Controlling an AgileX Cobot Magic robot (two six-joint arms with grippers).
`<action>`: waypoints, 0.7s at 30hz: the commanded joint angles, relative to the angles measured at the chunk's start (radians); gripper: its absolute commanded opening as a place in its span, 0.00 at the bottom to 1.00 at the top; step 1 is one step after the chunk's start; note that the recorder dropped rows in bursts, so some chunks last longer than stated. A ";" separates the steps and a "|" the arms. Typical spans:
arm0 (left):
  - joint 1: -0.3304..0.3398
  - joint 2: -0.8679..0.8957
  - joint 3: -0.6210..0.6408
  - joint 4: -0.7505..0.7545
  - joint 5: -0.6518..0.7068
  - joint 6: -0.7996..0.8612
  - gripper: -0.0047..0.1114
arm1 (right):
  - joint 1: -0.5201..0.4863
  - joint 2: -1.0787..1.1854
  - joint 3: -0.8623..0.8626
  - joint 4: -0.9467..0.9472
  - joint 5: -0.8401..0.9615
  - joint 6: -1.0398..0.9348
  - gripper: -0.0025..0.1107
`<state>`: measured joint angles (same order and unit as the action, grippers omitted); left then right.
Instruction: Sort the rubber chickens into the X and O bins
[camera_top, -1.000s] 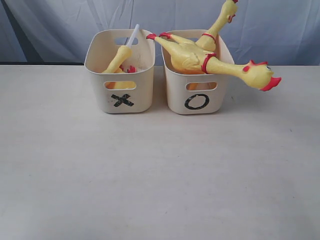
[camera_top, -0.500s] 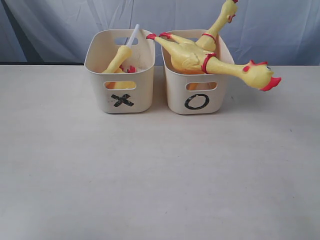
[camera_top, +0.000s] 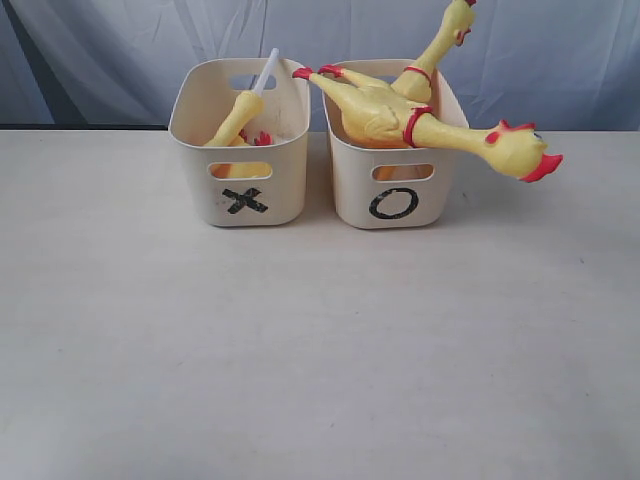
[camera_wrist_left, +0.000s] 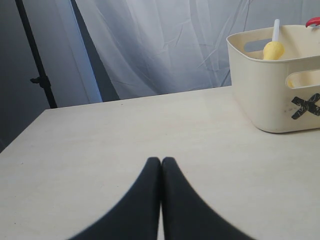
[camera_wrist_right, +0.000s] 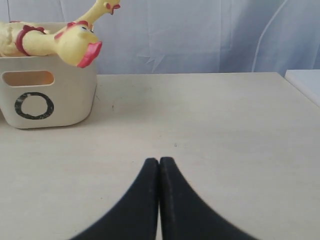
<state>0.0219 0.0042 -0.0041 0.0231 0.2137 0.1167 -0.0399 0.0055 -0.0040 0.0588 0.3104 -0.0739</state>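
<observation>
Two cream bins stand side by side at the back of the table. The X bin (camera_top: 240, 150) holds a yellow chicken neck with a white tube (camera_top: 243, 108) and red bits of another piece (camera_top: 262, 139). The O bin (camera_top: 392, 170) holds two whole rubber chickens: one (camera_top: 430, 128) lies across the rim with its head hanging out to the right, the other (camera_top: 440, 45) pokes its neck upward. Neither gripper shows in the exterior view. My left gripper (camera_wrist_left: 161, 161) is shut and empty over bare table, short of the X bin (camera_wrist_left: 272, 80). My right gripper (camera_wrist_right: 159, 161) is shut and empty, short of the O bin (camera_wrist_right: 47, 95).
A pale curtain hangs behind the table. A dark stand pole (camera_wrist_left: 35, 55) rises off the table's far left corner. The table's right edge (camera_wrist_right: 300, 90) shows in the right wrist view. Broad bare tabletop (camera_top: 320, 350) lies in front of the bins.
</observation>
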 joint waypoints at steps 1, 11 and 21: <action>0.005 -0.004 0.004 -0.003 -0.002 -0.003 0.04 | -0.006 -0.005 0.004 -0.005 -0.005 -0.005 0.02; 0.005 -0.004 0.004 -0.003 -0.002 -0.003 0.04 | 0.044 -0.005 0.004 0.001 -0.005 -0.006 0.02; 0.005 -0.004 0.004 -0.003 -0.002 -0.003 0.04 | 0.183 -0.005 0.004 0.001 -0.005 -0.003 0.02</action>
<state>0.0219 0.0042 -0.0041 0.0231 0.2137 0.1167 0.1108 0.0055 -0.0040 0.0588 0.3112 -0.0740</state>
